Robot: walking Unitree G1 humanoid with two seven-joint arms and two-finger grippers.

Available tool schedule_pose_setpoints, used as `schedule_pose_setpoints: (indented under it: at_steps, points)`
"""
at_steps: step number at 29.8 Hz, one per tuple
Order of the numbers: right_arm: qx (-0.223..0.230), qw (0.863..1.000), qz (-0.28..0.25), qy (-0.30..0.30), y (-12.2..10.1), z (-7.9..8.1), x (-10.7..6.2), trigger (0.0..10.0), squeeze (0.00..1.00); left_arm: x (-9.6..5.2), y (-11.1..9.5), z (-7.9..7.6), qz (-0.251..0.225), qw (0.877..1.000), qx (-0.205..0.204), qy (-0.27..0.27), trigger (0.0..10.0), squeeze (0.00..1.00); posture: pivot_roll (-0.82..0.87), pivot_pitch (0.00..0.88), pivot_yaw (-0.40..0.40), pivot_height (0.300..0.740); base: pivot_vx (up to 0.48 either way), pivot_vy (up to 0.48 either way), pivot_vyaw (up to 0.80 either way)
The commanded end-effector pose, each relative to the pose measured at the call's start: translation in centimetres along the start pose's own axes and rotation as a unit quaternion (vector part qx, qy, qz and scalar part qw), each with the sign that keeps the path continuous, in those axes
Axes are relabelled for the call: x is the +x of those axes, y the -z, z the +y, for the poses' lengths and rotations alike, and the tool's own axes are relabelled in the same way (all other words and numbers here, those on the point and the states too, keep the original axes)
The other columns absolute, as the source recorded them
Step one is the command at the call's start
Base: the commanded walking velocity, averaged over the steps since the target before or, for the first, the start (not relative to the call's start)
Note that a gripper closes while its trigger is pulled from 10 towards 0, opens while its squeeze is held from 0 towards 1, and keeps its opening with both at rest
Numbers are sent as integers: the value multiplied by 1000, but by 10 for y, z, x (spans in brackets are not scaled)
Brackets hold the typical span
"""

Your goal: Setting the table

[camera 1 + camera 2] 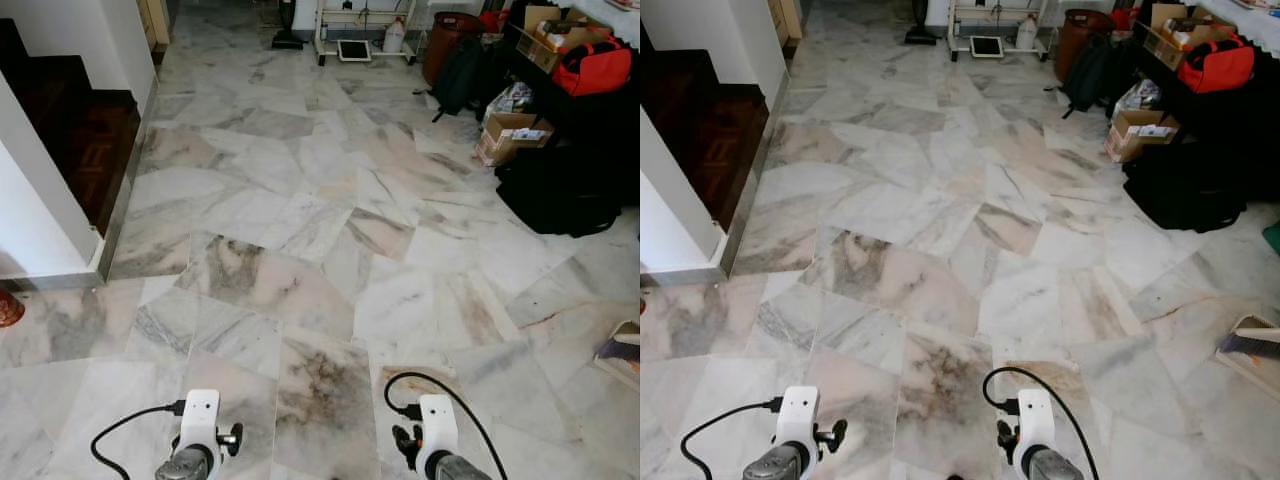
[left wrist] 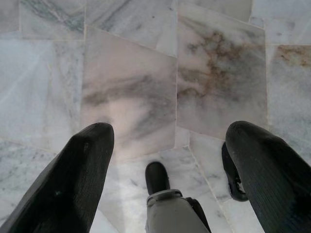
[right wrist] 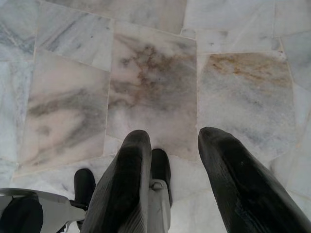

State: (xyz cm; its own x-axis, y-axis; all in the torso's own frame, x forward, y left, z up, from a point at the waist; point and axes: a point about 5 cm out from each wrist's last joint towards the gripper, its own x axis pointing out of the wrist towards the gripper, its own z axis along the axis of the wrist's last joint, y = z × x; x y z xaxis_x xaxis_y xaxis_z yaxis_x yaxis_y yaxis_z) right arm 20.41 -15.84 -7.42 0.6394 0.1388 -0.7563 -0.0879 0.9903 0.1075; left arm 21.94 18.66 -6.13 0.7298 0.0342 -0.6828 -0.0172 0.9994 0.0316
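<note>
No tableware is in sight, only the edge of a table with a white cloth at the top right; a marble floor (image 1: pixel 320 250) stretches ahead of me. Both arms hang low, with the left wrist (image 1: pixel 198 440) and the right wrist (image 1: pixel 437 440) at the bottom of the head view. My left gripper (image 2: pixel 170 128) points down at the floor tiles, its two black fingers (image 2: pixel 82 179) spread wide with nothing between them. My right gripper (image 3: pixel 175 133) also points at the floor, its fingers (image 3: pixel 131 170) apart and holding nothing. My own feet show below both grippers.
A dark wooden stair (image 1: pixel 85 130) and a white wall (image 1: pixel 40 220) stand at the left. Black bags (image 1: pixel 560 185), a cardboard box (image 1: pixel 510 135) and a red bag (image 1: pixel 595 65) line the right. A white cart (image 1: pixel 365 30) stands far ahead. A brush (image 1: pixel 1250 348) lies at right.
</note>
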Motion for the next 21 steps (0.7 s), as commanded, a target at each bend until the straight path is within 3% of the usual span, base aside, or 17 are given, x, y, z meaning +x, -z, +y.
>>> schedule_pose_setpoints:
  at_steps: [1, 12, 16, 21]
  points:
    - [-2, 1000, 11, 7, 5, -4, -1, 10000, 0, -1, 6, -2, 10, 1000, -6, -1, 10000, 0, 111, 102, -72, 740, 0, 0, -663]
    - [-1, 1000, 8, 11, 2, -6, -1, 10000, 0, -1, 6, -4, 10, 1000, -3, 0, 10000, 0, 110, 105, -78, 740, 0, 0, -660]
    - [-1, 1000, 8, 12, 2, -7, -1, 10000, 0, -1, 7, -5, 14, 1000, 7, -2, 10000, 0, 105, 105, -78, 740, 0, -480, -661]
    - [-1, 1000, 10, 13, 3, -8, -2, 10000, 0, -1, 7, -5, 12, 1000, -1, -2, 10000, 0, 103, 108, -78, 740, 0, 0, -658]
